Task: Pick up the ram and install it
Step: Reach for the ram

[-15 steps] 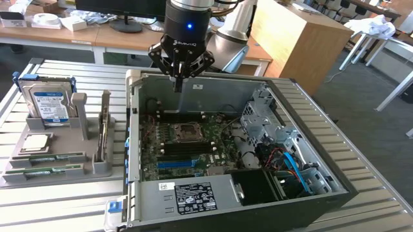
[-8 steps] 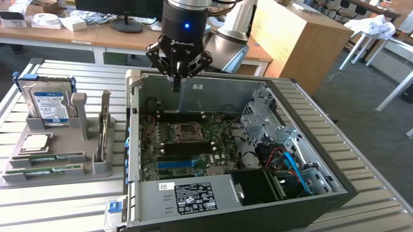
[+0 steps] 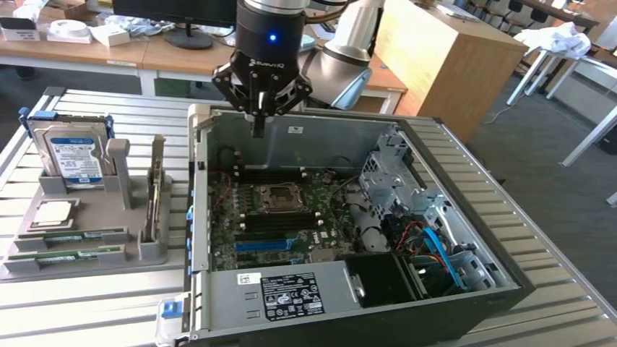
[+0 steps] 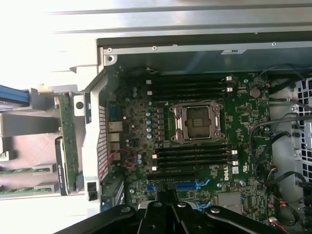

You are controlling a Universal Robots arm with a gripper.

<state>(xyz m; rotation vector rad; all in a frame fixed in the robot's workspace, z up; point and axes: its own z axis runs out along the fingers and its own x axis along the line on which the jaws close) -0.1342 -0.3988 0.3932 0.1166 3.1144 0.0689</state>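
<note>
As the fingers [image 3: 257,123] hang over the case: we see them pressed together, with nothing between them.
Gripper [image 3: 259,133]: above the open computer case [image 3: 318,137], over the middle of the motherboard [image 3: 320,194], and touching nothing that we can make out.
Below the gripper: the empty processor socket [image 4: 197,122], with black memory slots [image 4: 192,156] on either side of it. We see no stick seated in them.
Ram: two near-identical green sticks lie in the grey holder [image 3: 144,249] at the exterior view's left, well apart from the gripper. One ram stick [image 3: 72,235] is just beside the silver processor chip [image 3: 53,212], and the other stick [image 3: 68,254] lies next to the first. We cannot tell which of the two is meant.
Also in the holder: a hard drive [image 3: 69,155] standing upright and a green card [image 3: 152,199] on edge.
Handling, as we judge it: light, thin and stiff, but brittle. The chips and the contact edge would not bear hard squeezing or scraping.
Hold, as we judge it: a pinch across the board's thickness near mid-length, so that it hangs level. That keeps the fingers off the contact edge and leaves both ends free for the slot latches.
Task so far: we see neither stick lifted, and nothing is installed.
</note>
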